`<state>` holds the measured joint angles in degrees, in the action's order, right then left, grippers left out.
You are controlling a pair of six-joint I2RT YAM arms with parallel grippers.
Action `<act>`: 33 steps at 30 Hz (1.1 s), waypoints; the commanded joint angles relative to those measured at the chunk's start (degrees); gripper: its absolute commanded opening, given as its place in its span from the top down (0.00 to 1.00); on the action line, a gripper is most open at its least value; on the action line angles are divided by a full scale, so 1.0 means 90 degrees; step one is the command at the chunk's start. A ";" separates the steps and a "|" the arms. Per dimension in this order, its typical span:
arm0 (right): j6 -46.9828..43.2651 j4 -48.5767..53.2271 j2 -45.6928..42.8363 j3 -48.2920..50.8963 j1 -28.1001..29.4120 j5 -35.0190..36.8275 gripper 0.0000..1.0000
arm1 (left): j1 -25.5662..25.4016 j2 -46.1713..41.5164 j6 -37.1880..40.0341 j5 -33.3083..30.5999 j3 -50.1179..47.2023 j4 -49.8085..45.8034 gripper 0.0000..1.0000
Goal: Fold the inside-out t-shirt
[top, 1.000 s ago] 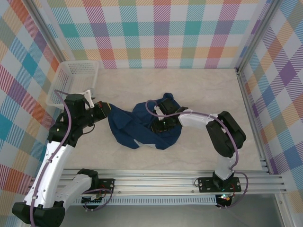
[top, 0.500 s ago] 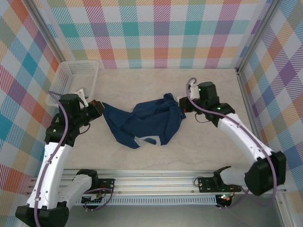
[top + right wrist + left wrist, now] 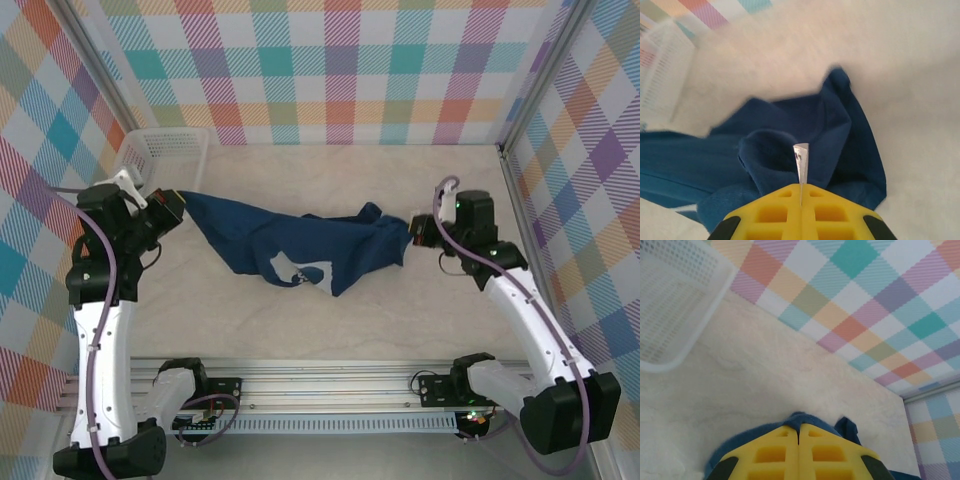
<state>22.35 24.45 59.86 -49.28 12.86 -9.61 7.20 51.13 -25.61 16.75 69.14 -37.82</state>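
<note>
The inside-out t-shirt (image 3: 300,245), bunched a second ago, now spans mid-table, stretched left to right. Left gripper (image 3: 183,202) and right gripper (image 3: 412,232), drawn apart, each pinch one end with jaws fully closed. Judged: spreading underway, folding not begun.

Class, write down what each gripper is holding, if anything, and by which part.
Both grip the t-shirt, stretched between them. The left gripper pinches its end nearest the basket. The right gripper pinches the opposite end, by the white label.

Both arms stretch wide apart, left gripper (image 3: 178,200) and right gripper (image 3: 412,232) each clamped closed.
</note>
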 commanded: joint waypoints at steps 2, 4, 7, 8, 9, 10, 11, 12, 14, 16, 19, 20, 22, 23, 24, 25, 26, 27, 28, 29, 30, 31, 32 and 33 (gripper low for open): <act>0.0781 0.0296 0.0309 0.1276 0.0353 0.0154 0.81 | 0.0098 -0.0228 0.0261 0.0504 -0.1120 -0.0464 1.00; 0.0820 0.0306 0.0332 0.1447 0.0788 0.0352 0.72 | 0.0091 -0.0326 0.0332 0.0791 -0.1557 -0.0542 1.00; 0.0648 0.0315 0.0418 0.1342 0.1362 0.0611 0.61 | 0.0098 -0.0494 0.0296 0.1079 -0.2064 -0.0543 1.00; 0.0520 0.0336 0.0534 0.1211 0.1506 0.0642 0.58 | 0.0093 -0.0560 0.0281 0.1088 -0.2184 -0.0539 1.00; 0.0431 0.0367 0.0663 0.1071 0.1621 0.0669 0.56 | 0.0098 -0.0614 0.0271 0.1088 -0.2261 -0.0519 1.00; 0.0320 0.0409 0.0832 0.0918 0.1757 0.0709 0.53 | 0.0091 -0.0655 0.0269 0.1088 -0.2336 -0.0514 1.00; 0.0218 0.0447 0.1023 0.0759 0.1893 0.0756 0.49 | 0.0098 -0.0676 0.0272 0.1078 -0.2369 -0.0504 1.00; 0.0163 0.0498 0.1183 0.0615 0.1995 0.0805 0.47 | 0.0098 -0.0685 0.0272 0.1094 -0.2390 -0.0497 1.00; 0.0020 0.0637 0.1590 0.0329 0.2112 0.1030 0.45 | 0.0091 -0.0706 0.0261 0.1141 -0.2417 -0.0435 1.00; -0.0070 0.0718 0.1904 0.0163 0.2106 0.1420 0.44 | 0.0097 -0.0711 0.0240 0.1190 -0.2419 -0.0388 1.00; -0.0040 0.0868 0.2412 -0.0064 0.2111 0.1875 0.46 | 0.0098 -0.0711 0.0233 0.1224 -0.2401 -0.0348 1.00; 0.0017 0.0834 0.2573 -0.0110 0.2115 0.1868 0.47 | 0.0098 -0.0711 0.0238 0.1229 -0.2406 -0.0340 1.00; 0.0135 0.0710 0.2842 -0.0152 0.2145 0.1869 0.48 | 0.0097 -0.0694 0.0252 0.1236 -0.2431 -0.0312 1.00; 0.0191 0.0697 0.2992 -0.0215 0.2159 0.1894 0.49 | 0.0098 -0.0677 0.0257 0.1242 -0.2439 -0.0292 1.00; 0.0238 0.0744 0.3130 -0.0287 0.2198 0.1932 0.50 | 0.0093 -0.0663 0.0248 0.1253 -0.2453 -0.0290 1.00; 0.0281 0.0794 0.3220 -0.0329 0.2243 0.1974 0.51 | 0.0094 -0.0653 0.0240 0.1259 -0.2439 -0.0291 1.00; 0.0307 0.0813 0.3282 -0.0331 0.2305 0.2001 0.51 | 0.0093 -0.0651 0.0239 0.1264 -0.2436 -0.0307 1.00; 0.0336 0.0788 0.3322 -0.0300 0.2355 0.2017 0.51 | 0.0098 -0.0660 0.0246 0.1246 -0.2443 -0.0304 1.00; 0.0348 0.0771 0.3368 -0.0272 0.2383 0.2033 0.51 | 0.0097 -0.0676 0.0228 0.1196 -0.2444 -0.0322 1.00; 0.0354 0.0806 0.3442 -0.0290 0.2389 0.2075 0.52 | 0.0098 -0.0700 0.0211 0.1096 -0.2439 -0.0307 1.00; 0.0331 0.0901 0.3508 -0.0331 0.2379 0.2228 0.56 | 0.0098 -0.0728 0.0182 0.0979 -0.2431 -0.0305 1.00; 0.0302 0.1021 0.3540 -0.0384 0.2375 0.2454 0.62 | 0.0098 -0.0740 0.0147 0.0868 -0.2404 -0.0309 1.00; 0.0257 0.1147 0.3546 -0.0443 0.2347 0.2747 0.70 | 0.0092 -0.0756 0.0095 0.0744 -0.2366 -0.0318 1.00; 0.0193 0.1229 0.3511 -0.0471 0.2283 0.2918 0.77 | 0.0098 -0.0783 0.0063 0.0613 -0.2310 -0.0335 1.00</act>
<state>24.64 31.66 91.39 -51.31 34.11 10.52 7.31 45.19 -24.40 25.12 47.70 -41.67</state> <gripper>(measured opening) 0.283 0.049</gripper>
